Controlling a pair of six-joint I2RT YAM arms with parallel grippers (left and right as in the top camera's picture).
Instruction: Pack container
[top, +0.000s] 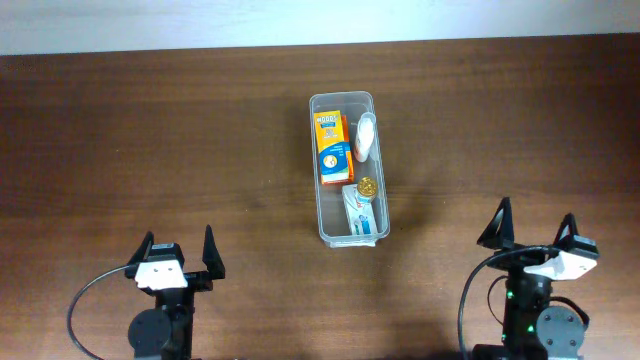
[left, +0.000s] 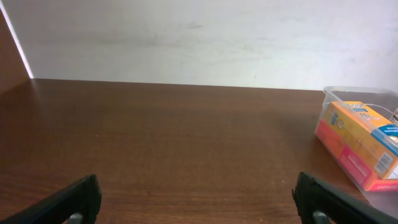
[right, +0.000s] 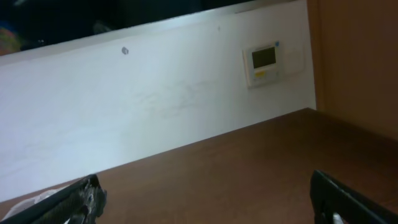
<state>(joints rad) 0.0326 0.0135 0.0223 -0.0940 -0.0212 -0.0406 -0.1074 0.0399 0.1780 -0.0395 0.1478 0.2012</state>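
The clear plastic container (top: 347, 166) stands in the middle of the dark wooden table, long side running front to back. Inside it lie an orange and yellow box (top: 330, 148), a white tube (top: 365, 136), a small gold round thing (top: 366, 186) and a toothpaste box (top: 360, 213). The left wrist view catches the container (left: 348, 94) at its right edge with the orange box (left: 357, 144) showing through the wall. My left gripper (top: 179, 253) rests open near the front left, far from the container. My right gripper (top: 535, 228) is open at the front right, nothing between its fingers.
A white wall (left: 199, 37) runs behind the table's far edge. In the right wrist view a wall-mounted control panel (right: 266, 63) hangs on the wall, beside a wooden panel (right: 357, 56) at the right.
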